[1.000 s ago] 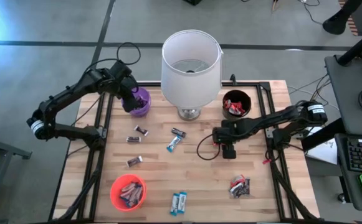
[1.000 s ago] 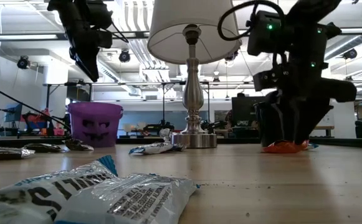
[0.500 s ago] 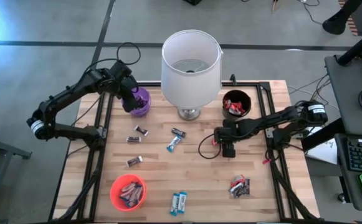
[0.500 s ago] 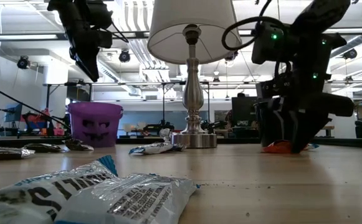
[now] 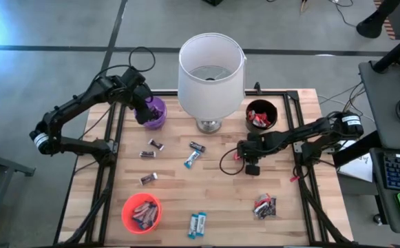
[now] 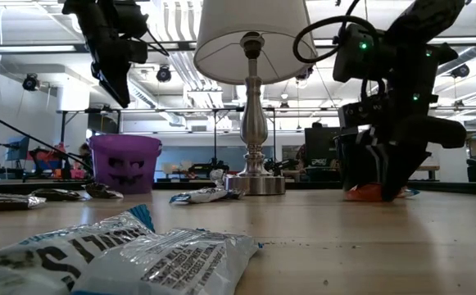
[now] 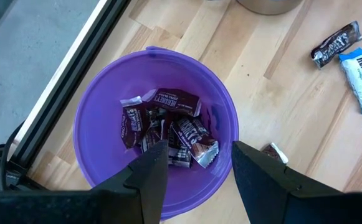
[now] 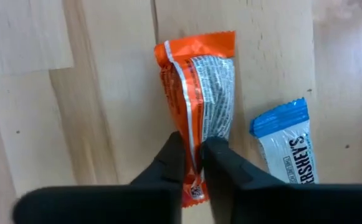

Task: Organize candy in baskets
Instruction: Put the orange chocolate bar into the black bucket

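Down on the desk, the right hand has its two fingers pinched together on the seam of an orange-wrapped candy bar that lies flat on the wood. Just beside that bar lies a blue-and-white bar, not touching it. From overhead this hand sits on the far side of the white lamp from the purple basket, a little toward the desk's front, and the black basket with red wrappers stands close behind it.

The left hand hovers right over the purple basket, fingers spread apart and holding nothing. Inside the basket lie several dark brown bars.

In front of the lamp base lie a blue-and-white bar and a dark bar. Farther out on the purple basket's side are three dark bars, two near each other and one nearer the front. The orange-red basket sits at the front, well away from the lamp, with dark wrappers in it. Near it lie two blue-and-white bars, and a small heap of red and dark candy lies off on the right hand's side.
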